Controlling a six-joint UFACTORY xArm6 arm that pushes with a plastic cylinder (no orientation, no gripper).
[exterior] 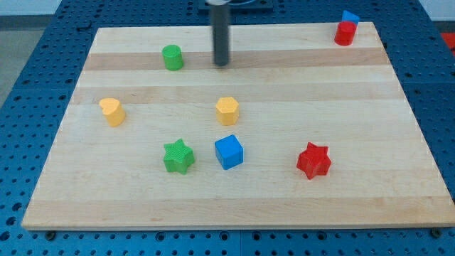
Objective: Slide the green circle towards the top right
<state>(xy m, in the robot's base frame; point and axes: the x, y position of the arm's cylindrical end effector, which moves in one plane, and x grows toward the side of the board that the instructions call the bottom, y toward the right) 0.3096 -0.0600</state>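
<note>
Rod upright | my tip (222, 64) right of green circle (172, 57), apart

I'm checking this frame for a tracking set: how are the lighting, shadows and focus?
Camera view: even, soft light over the wooden board, no strong glare; the blocks such as the green circle and red star cast only faint shadows and look sharp; my tip is slightly soft-edged, standing to the view's right of the green circle, apart from it.

Upright green circle (172, 57), board's upper left
</note>
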